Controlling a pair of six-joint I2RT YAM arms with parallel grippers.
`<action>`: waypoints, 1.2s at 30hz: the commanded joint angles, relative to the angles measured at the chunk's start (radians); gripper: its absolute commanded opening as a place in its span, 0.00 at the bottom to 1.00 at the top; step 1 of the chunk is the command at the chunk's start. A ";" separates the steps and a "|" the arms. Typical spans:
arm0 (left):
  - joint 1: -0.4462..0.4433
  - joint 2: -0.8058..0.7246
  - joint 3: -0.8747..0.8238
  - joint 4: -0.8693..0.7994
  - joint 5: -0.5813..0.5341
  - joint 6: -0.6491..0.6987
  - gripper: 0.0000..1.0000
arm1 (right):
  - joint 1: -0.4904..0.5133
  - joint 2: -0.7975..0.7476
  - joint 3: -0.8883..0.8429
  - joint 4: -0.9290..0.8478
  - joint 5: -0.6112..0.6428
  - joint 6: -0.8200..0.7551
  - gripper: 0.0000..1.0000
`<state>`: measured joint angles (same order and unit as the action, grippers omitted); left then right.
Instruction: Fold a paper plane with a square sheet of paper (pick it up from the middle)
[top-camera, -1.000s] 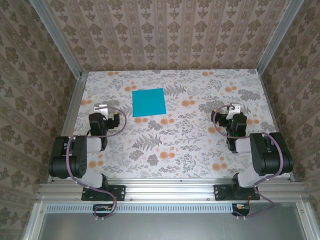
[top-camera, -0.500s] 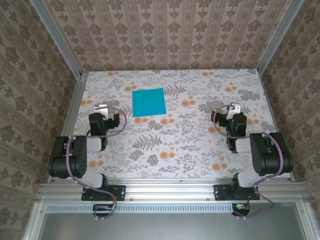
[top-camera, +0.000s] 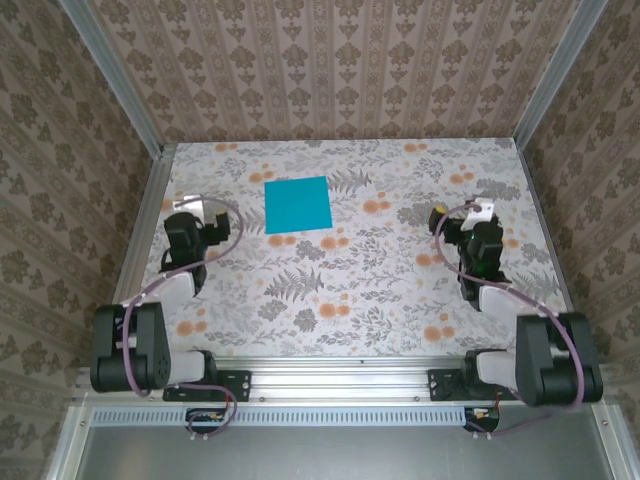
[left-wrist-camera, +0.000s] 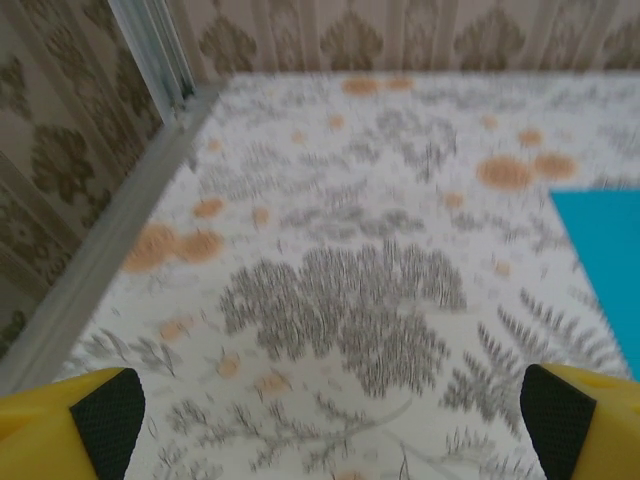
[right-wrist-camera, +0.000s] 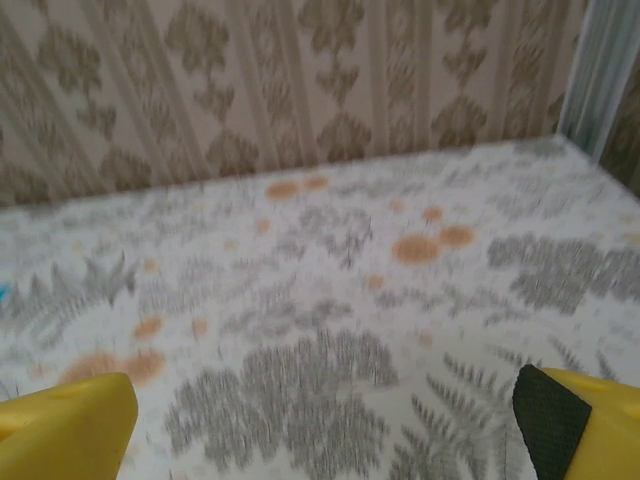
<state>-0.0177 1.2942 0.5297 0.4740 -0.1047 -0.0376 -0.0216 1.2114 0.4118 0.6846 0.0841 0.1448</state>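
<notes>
**Mia:** Where is the paper?

**Tom:** The blue paper (top-camera: 298, 204) lies flat on the table (top-camera: 400, 285). It is at about 11 o'clock from the table's middle. It has no fold in it, and nothing touches it.

**Mia:** So which step is this?

**Tom:** I think it is the very start. The paper has to be picked up from its middle first, and that is not done yet.

**Mia:** Where are the grippers?

**Tom:** The left gripper (top-camera: 196, 214) is near the paper, on its 9 o'clock side. Its jaws are wide apart with nothing in them. Its own camera sees the paper's edge at 3 o'clock. The right gripper (top-camera: 481, 212) is well apart from the paper, on its 3 o'clock side. Its jaws are wide apart and hold nothing too.

**Mia:** What does the next move need?

**Tom:** I guess a gripper has to go over the paper's middle and come down softly. Thin flat paper is hard to pinch, so the fingers may need to press and squeeze it into a little bump.

**Mia:** Is there room?

**Tom:** Yes. All four edges of the paper are free, with bare table around them. The far wall (top-camera: 340, 70) is at 12 o'clock, not close. The metal rail (top-camera: 152, 205) is just beside the left gripper at its 9 o'clock, so that side is tight. The big open room is between the two arms.
</notes>
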 joint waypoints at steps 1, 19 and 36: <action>0.006 -0.053 0.083 -0.213 0.037 -0.101 1.00 | 0.003 -0.083 0.126 -0.323 0.072 0.141 1.00; -0.249 0.384 0.648 -0.726 0.186 -0.446 0.93 | 0.024 0.094 0.378 -0.655 -0.376 0.459 1.00; -0.470 0.933 1.273 -1.165 -0.004 -0.435 0.78 | 0.201 0.261 0.476 -0.710 -0.245 0.544 1.00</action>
<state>-0.4587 2.1925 1.7473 -0.5419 -0.0399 -0.4717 0.1684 1.4559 0.8532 0.0055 -0.1879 0.6498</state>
